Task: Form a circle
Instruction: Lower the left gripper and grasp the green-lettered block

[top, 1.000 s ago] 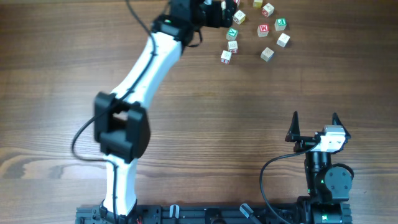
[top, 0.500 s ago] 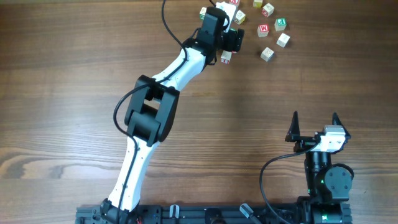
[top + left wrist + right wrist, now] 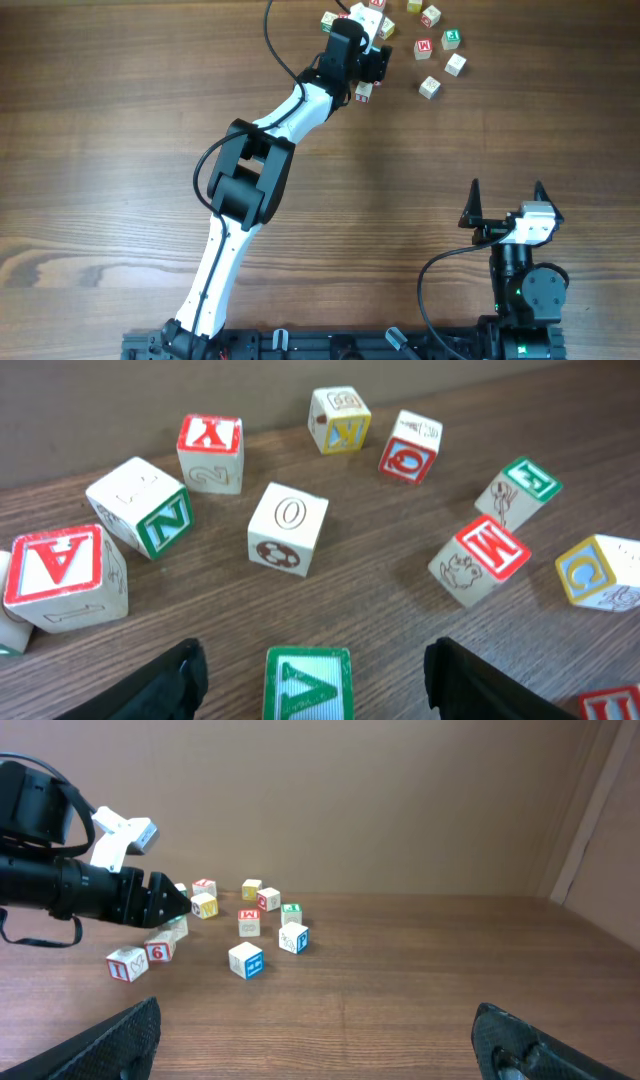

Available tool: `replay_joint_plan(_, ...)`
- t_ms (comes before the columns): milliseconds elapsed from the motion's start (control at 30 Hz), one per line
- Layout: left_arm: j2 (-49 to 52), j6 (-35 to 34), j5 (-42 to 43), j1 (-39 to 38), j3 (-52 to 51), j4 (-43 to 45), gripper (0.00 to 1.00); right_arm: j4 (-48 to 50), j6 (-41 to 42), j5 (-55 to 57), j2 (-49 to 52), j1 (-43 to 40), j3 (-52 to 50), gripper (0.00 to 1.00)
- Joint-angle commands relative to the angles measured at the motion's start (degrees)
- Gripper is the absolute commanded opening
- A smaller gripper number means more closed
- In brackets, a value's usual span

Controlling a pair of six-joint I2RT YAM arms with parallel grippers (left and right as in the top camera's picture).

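Several lettered wooden blocks lie loosely scattered at the table's far end [image 3: 424, 47]. In the left wrist view a green-faced block [image 3: 308, 685] sits between the fingers of my left gripper [image 3: 315, 660], with a gap on each side; the gripper is open. Beyond it lie a white O block [image 3: 288, 530], a green N block [image 3: 140, 505], a red A block [image 3: 65, 575], a red Y block [image 3: 210, 450] and a red M block [image 3: 480, 558]. Overhead, the left gripper [image 3: 376, 62] hides the green block. My right gripper [image 3: 505, 195] stands open near the front right, holding nothing.
The left arm [image 3: 250, 180] stretches diagonally across the table's middle. More blocks lie to the right of the left gripper: a plain one [image 3: 430, 87], a white one [image 3: 456, 64] and a green one [image 3: 451, 38]. A cardboard wall [image 3: 400, 800] backs the table.
The left arm swung right and down onto the block cluster, and its jaws have narrowed around the green block. The right arm has not moved.
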Motion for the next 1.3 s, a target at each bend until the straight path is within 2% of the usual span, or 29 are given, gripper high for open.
replay_joint_plan(0, 1.62, 0.5, -0.68, 0.22, 1.29, 0.81, 0.68, 0.2, -0.52, -0.76, -0.46, -0.2, -0.07, 1.0)
replay_joint_plan(33, 1.62, 0.5, -0.7, 0.2, 1.29, 0.7, 0.68, 0.2, -0.5, -0.76, -0.46, -0.2, -0.07, 1.0)
replay_joint_plan(133, 1.86, 0.57, -0.72, 0.22, 1.29, 0.7, 0.78, 0.2, -0.52, -0.74, -0.46, -0.2, -0.07, 1.0)
replay_joint_plan(200, 2.49, 0.74, -0.7, 0.39, 1.29, 0.81, 0.8, 0.2, -0.5, -0.76, -0.46, -0.2, -0.07, 1.0)
replay_joint_plan(400, 4.55, 0.76, -0.72, 0.98, 1.29, 0.42, 0.8, 0.2, -0.52, -0.74, -0.46, -0.2, -0.07, 1.0)
replay_joint_plan(567, 4.59, 0.72, -0.72, 1.77, 1.42, 0.81, 0.69, 0.2, -0.52, -0.76, -0.46, -0.2, -0.07, 0.99)
replay_joint_plan(633, 4.59, 0.66, -0.7, 2.12, 1.51, 0.72, 0.61, 0.2, -0.5, -0.74, -0.46, -0.2, -0.07, 1.0)
replay_joint_plan(800, 4.59, 0.66, -0.72, 2.14, 2.16, 0.66, 0.54, 0.2, -0.5, -0.76, -0.46, -0.2, -0.07, 1.0)
replay_joint_plan(933, 4.55, 0.48, -0.7, 2.08, 3.65, 0.61, 0.51, 0.2, -0.5, -0.74, -0.46, -0.2, -0.07, 1.0)
replay_joint_plan(1067, 4.55, 0.48, -0.72, 2.03, 4.2, -1.01, 0.44, 0.2, -0.5, -0.76, -0.46, -0.2, -0.07, 1.0)
replay_joint_plan(1267, 4.2, 0.5, -0.72, 2.03, 4.2, -3.23, 0.45, 0.2, -0.5, -0.76, -0.46, -0.2, -0.07, 0.99)
